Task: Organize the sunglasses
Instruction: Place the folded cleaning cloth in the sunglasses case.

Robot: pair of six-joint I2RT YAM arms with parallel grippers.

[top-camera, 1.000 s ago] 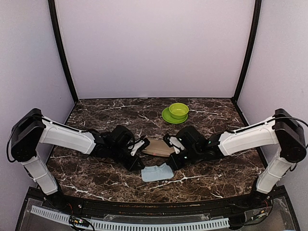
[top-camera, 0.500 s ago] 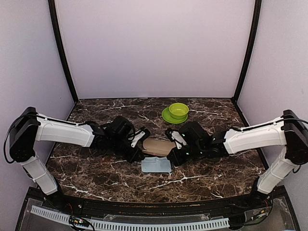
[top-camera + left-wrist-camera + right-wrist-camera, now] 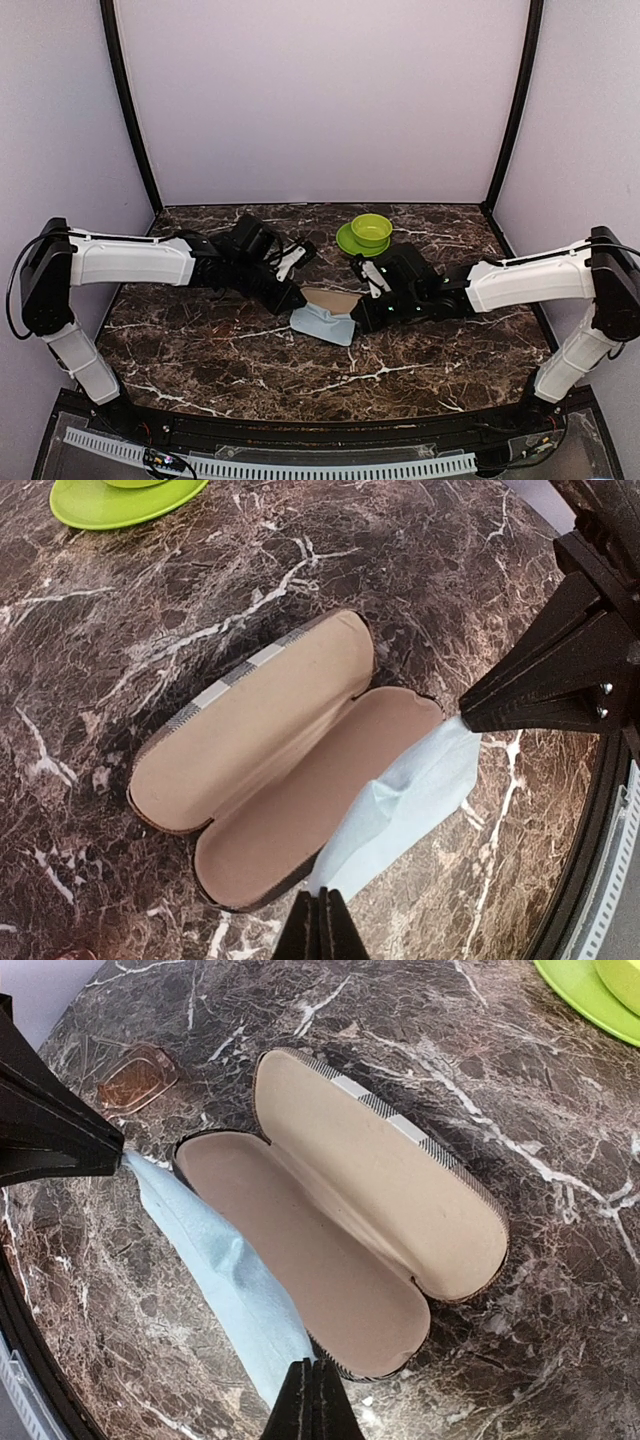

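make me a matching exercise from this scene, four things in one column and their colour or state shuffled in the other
Things
1 glasses case
2 cloth
3 bowl
4 sunglasses lens

States
a standing on a green plate
b pinkish, lying on the table
c light blue, pinched at its ends by the left gripper and the right gripper
d open, tan lining showing

Pairs: 1-d, 2-c, 3-a, 4-b

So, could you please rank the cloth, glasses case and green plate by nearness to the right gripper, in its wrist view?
1. blue cloth, pinched in the right gripper.
2. glasses case, open, just beyond.
3. green plate, far top right.
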